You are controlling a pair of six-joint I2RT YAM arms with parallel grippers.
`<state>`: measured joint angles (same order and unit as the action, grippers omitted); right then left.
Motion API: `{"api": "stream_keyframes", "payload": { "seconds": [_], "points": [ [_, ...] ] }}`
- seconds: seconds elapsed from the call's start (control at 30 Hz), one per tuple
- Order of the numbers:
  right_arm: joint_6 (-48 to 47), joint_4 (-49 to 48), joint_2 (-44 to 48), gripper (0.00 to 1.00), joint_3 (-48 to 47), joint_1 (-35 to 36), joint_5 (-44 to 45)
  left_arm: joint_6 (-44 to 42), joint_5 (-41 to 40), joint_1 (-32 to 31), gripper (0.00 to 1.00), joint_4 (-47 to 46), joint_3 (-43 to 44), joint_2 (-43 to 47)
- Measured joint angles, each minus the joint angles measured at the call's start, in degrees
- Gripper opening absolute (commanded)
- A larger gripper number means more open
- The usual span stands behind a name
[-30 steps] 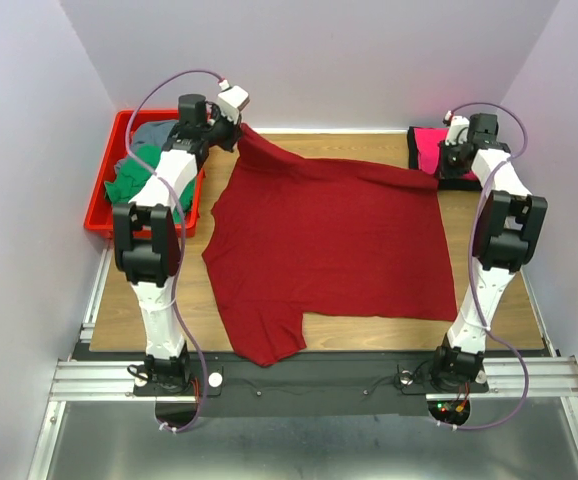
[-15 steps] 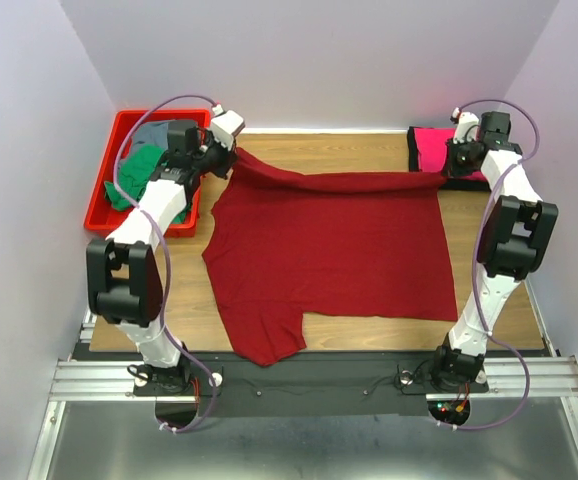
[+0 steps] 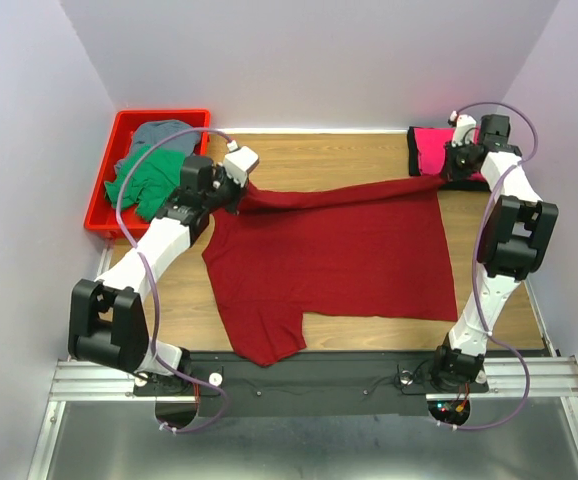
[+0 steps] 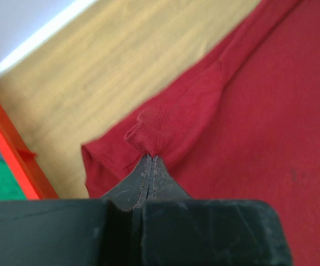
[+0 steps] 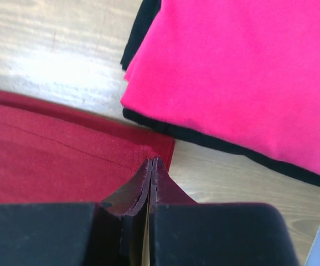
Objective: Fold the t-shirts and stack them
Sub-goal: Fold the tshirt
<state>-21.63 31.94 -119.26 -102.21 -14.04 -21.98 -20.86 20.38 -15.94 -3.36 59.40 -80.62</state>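
**Dark red t-shirt [image 3: 329, 250], spread front-down on the wooden worktop [image 3: 319, 150], its far edge drawn taut between two grips.**

Left fingers [image 4: 142, 178] are pressed together on a bunched fold at the far-left corner. Right fingers [image 5: 142, 180] are pressed together on the far-right corner hem. The near sleeve reaches the worktop's front edge. Just beside the right corner is a folded pink shirt [image 3: 431, 148] on a black garment [image 5: 142, 22]. At far left is a red bin [image 3: 97, 205] holding green clothes [image 3: 144, 180] and grey clothes [image 3: 159, 132], apart from the t-shirt.
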Motion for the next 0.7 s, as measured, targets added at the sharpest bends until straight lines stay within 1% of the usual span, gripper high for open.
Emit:
{"api": "stream_keyframes", "payload": {
  "seconds": [0.3,0.53,0.7],
  "points": [
    [-4.6,-0.2,1.6,0.01,10.1,-1.0,-0.3,-1.4,-2.5,0.0,0.0,3.1,-7.7,0.3],
    [-8.0,-0.1,3.1,0.01,15.3,-1.4,-0.2,-4.1,-2.7,0.0,0.0,4.0,-8.9,0.0],
    [-9.2,-0.1,3.1,0.01,16.5,-1.4,0.2,-5.5,-3.2,0.0,0.0,4.7,-8.9,-1.2]
  ]
}}
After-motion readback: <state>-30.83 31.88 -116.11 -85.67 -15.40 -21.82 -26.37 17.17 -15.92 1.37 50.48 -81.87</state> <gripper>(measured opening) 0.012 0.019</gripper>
